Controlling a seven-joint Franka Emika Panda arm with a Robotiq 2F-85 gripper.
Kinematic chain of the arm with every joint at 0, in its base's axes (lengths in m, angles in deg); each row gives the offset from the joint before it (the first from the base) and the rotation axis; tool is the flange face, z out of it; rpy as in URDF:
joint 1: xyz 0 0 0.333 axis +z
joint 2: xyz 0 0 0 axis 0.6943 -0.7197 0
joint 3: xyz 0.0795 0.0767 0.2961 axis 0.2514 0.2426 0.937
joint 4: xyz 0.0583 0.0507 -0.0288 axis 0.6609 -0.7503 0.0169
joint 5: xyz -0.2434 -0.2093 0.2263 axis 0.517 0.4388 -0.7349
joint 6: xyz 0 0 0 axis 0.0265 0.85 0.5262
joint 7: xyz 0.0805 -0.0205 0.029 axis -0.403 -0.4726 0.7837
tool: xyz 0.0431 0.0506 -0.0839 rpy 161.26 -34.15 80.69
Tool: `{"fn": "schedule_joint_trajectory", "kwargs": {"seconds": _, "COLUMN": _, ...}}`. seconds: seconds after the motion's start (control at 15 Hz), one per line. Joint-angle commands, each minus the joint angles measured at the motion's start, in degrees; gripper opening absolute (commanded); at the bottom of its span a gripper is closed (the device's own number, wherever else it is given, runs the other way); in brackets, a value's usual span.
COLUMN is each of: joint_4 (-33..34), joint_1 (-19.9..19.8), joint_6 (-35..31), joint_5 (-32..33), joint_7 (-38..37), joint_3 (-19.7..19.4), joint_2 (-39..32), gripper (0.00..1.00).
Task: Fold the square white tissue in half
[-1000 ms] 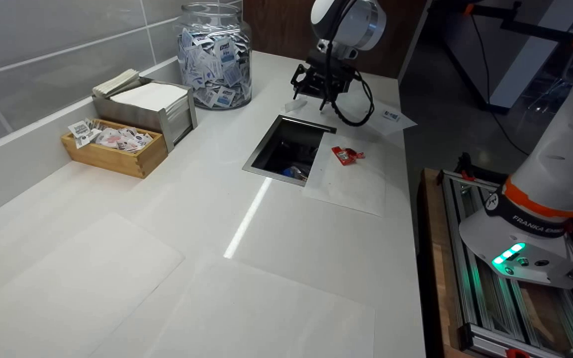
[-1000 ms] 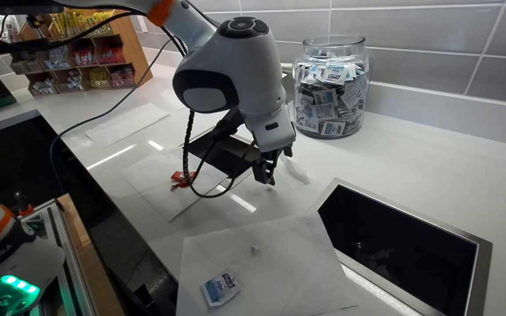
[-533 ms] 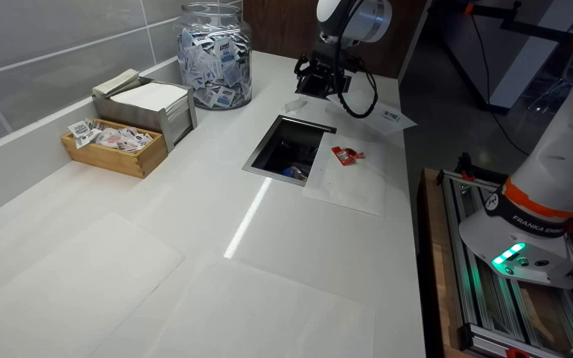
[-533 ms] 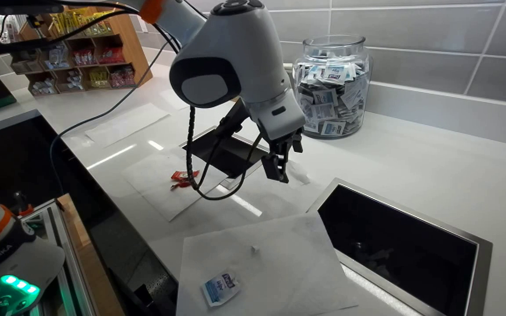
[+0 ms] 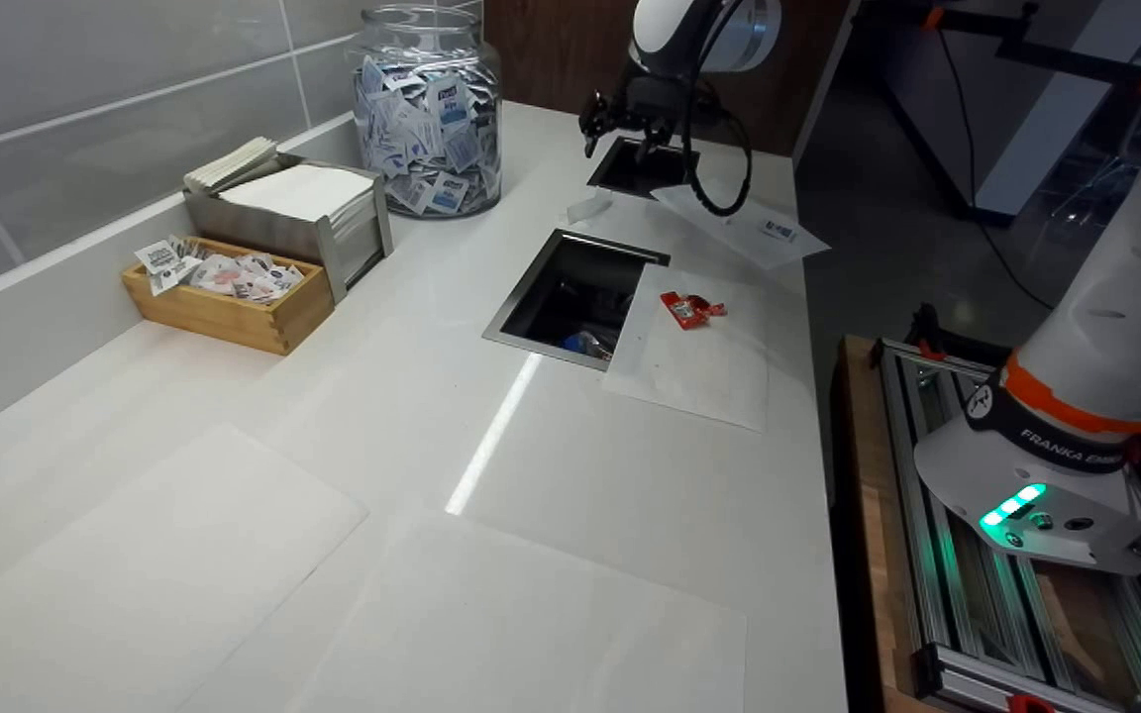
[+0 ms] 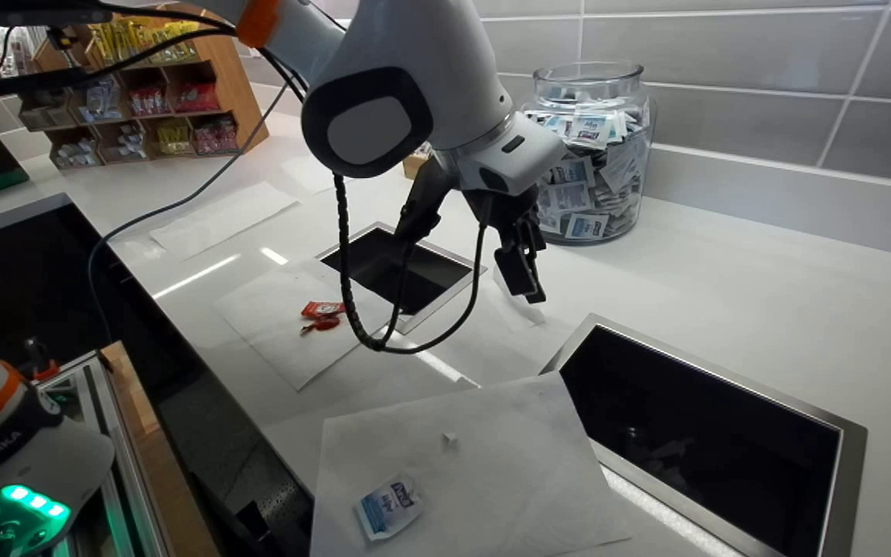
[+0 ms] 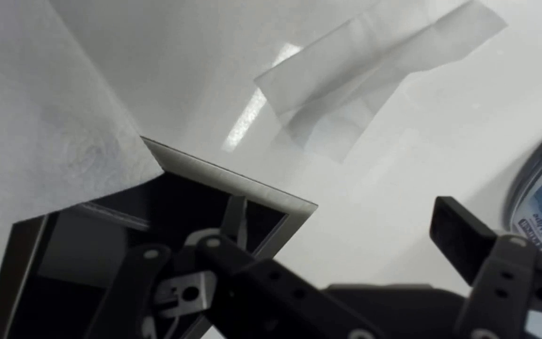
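In an exterior view, the tissue lies on the table between the near hole and the far hole. Bare table stretches left of it to the jar. In the wrist view it is creased, and plain table lies between it and the far hole's metal rim. A sheet on the left covers part of that rim. The pincer hangs above the table, its two fingers spread wide apart. In an exterior view, the arm reaches in from the left and bends so the pincer points down and right.
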Motion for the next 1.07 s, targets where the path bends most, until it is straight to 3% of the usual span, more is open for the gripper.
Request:
{"fn": "schedule_joint_trajectory", "kwargs": {"seconds": 0.0, "joint_4": 1.35, "joint_1": 0.40, "joint_6": -0.04, "joint_5": 4.40, "joint_7": 5.48, "joint_3": 0.59, "joint_2": -1.40, "gripper": 1.00}}
{"fn": "schedule_joint_trajectory", "kwargs": {"seconds": 0.4, "joint_4": 2.64, "joint_1": -0.92, "joint_6": -0.19, "joint_5": 4.57, "joint_7": 16.50, "joint_3": 4.81, "joint_2": -3.69, "gripper": 1.00}}
{"fn": "schedule_joint_trajectory", "kwargs": {"seconds": 1.0, "joint_4": 5.53, "joint_1": -3.71, "joint_6": -2.33, "joint_5": 3.67, "joint_7": 25.84, "joint_3": 8.54, "joint_2": -7.46, "gripper": 1.00}}
